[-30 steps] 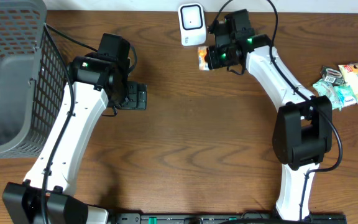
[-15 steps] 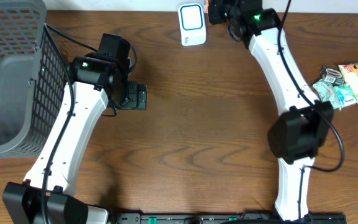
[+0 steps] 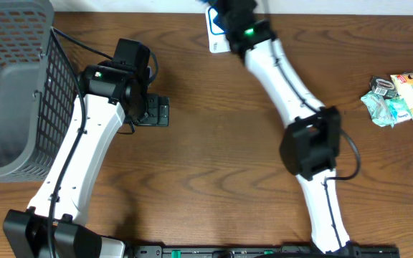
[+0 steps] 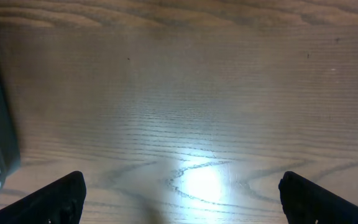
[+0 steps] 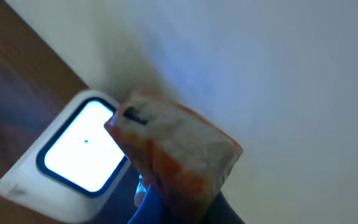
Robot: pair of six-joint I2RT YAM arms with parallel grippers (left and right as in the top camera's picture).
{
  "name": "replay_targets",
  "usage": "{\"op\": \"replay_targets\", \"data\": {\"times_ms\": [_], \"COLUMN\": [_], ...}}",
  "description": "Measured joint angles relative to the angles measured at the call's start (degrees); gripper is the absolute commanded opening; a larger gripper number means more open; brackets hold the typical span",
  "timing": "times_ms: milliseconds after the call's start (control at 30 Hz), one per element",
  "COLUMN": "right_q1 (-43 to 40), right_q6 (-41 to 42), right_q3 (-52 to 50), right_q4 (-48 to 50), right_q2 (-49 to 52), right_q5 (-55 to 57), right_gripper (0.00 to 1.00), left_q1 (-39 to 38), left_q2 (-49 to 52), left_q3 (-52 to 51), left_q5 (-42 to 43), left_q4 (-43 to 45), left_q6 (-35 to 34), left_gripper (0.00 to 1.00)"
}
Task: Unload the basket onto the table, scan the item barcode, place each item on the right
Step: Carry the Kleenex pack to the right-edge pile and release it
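Holding snack packet (image 5: 179, 155) close before lit scanner (image 5: 79, 149), top centre of overhead frame, for barcode read; R fingers (image 5: 219, 211) clamped on packet, L fingers (image 4: 61, 196) apart, idle above counter (image 4: 197, 93).

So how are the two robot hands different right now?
The left gripper is wide open and empty; the right gripper is shut on an orange-and-white packet. The left gripper hangs over the wooden table, while the right gripper holds its packet close to the lit scanner at the far edge. Both are two-finger grippers on white arms.
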Motion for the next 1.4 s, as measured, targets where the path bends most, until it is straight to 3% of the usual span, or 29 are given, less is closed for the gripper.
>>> {"op": "replay_targets", "data": {"times_ms": [267, 600, 1033, 1267, 1400], "right_q1": [2.47, 1.53, 1.57, 0.5, -2.82], "right_q6": [-13.57, -17.73, -15.45, -6.82, 0.22], "right_q3": [0.02, 0.02, 0.02, -0.07, -0.13], "right_q4": [5.53, 4.52, 3.08, -0.79, -10.84], "right_q2": [7.63, 8.68, 8.68, 7.28, 1.53], "right_q5": [9.77, 11.74, 11.02, 11.04, 10.78], "right_gripper": [0.01, 0.01, 0.01, 0.01, 0.01], "left_q1": [0.0, 0.0, 0.0, 0.0, 0.0], "left_q2": [0.0, 0.0, 0.0, 0.0, 0.0], "left_q3": [0.0, 0.0, 0.0, 0.0, 0.0], "left_q5": [-0.02, 0.0, 0.0, 0.0, -0.02], "left_q4": [0.02, 0.0, 0.0, 0.0, 0.07], "left_q6": [0.0, 0.0, 0.0, 0.0, 0.0], "left_gripper": [0.98, 0.98, 0.98, 0.98, 0.98]}}
